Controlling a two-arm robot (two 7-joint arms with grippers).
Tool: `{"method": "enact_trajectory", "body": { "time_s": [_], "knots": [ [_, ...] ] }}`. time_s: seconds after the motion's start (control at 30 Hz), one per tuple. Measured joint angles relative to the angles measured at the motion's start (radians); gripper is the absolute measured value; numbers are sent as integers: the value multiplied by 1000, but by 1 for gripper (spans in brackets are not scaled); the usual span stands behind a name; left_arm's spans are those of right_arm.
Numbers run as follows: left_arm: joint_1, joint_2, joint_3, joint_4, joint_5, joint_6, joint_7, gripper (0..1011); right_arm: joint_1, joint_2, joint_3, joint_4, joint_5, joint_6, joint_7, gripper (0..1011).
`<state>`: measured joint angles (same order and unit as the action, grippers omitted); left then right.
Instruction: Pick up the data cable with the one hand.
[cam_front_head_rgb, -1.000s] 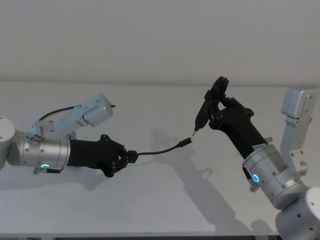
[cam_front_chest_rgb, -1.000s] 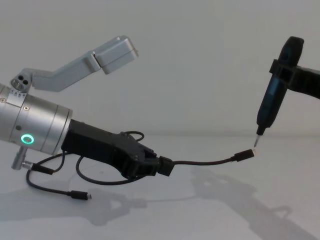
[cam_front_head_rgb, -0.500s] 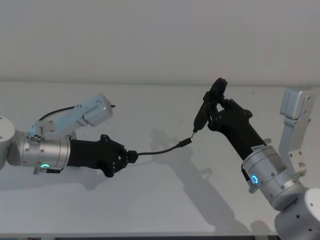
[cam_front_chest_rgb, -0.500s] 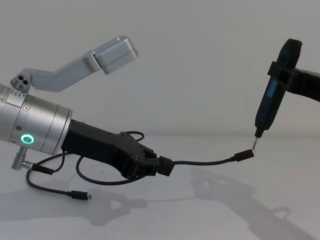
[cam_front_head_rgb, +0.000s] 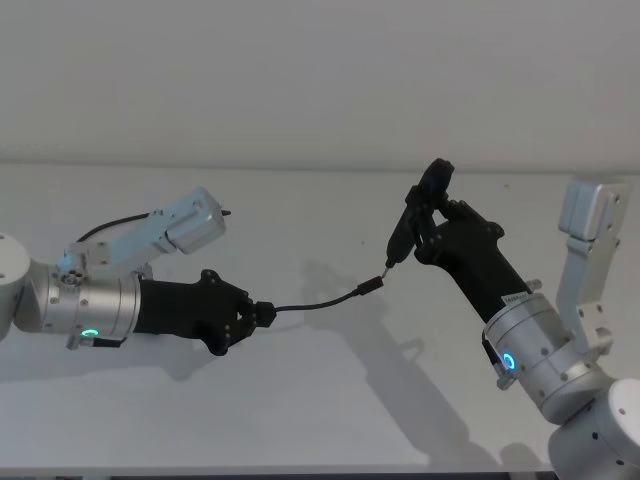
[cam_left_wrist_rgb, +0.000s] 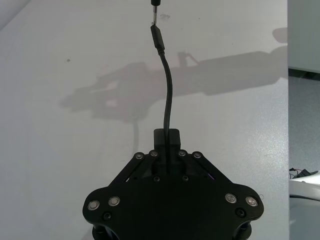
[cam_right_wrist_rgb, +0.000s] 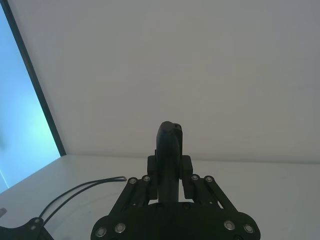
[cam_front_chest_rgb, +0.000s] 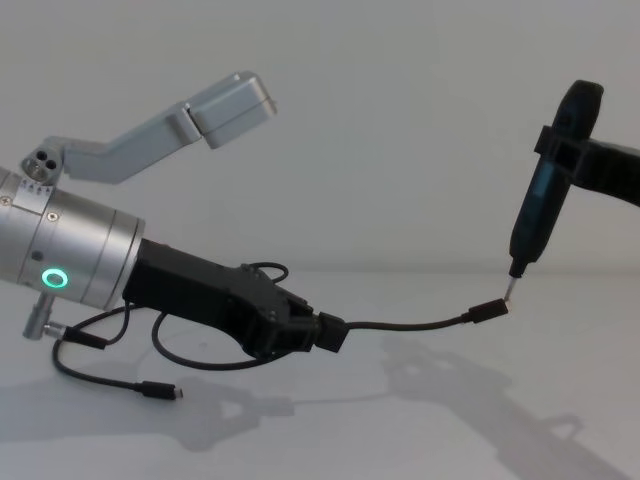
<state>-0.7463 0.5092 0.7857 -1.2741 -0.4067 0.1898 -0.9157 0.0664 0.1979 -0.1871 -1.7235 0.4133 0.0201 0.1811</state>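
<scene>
The left tool (cam_front_head_rgb: 262, 313) is pinched on the data cable (cam_front_head_rgb: 318, 302), its small black fingertips pressed against the cable partway along. From there the cable juts out free of the counter (cam_front_head_rgb: 330, 400), sagging a little and then rising to the plug (cam_front_head_rgb: 371, 287) at its far end. In the chest view the cable (cam_front_chest_rgb: 410, 323) hangs clear above its own shadow, so I judge the pick-up itself as already made. The left tool (cam_front_chest_rgb: 335, 334) reaches in low and nearly level, which keeps the short free length stiff enough to point rightward instead of drooping.

The right tool (cam_front_head_rgb: 425, 213) is clamped on a narrow dark blue-black pen-like device (cam_front_head_rgb: 412, 220) held steeply, thin tip down. In the chest view that device (cam_front_chest_rgb: 540, 205) ends just above the plug (cam_front_chest_rgb: 488, 309), tip and plug close to touching; whether they actually meet I cannot tell. The left wrist view shows the same alignment, the plug (cam_left_wrist_rgb: 158, 40) directly under the tip. The two seem posed so the plug can be met by the tip.

On the counter below the left arm lies the other end of the same cable with its small plug, slack and untouched.
</scene>
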Motion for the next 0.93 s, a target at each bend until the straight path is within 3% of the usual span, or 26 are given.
{"method": "enact_trajectory", "body": {
  "time_s": [0.93],
  "knots": [
    [0, 0, 0, 0, 0, 0, 0, 41, -2, -2, 1, -2, -4, 2, -3, 275]
  ]
}}
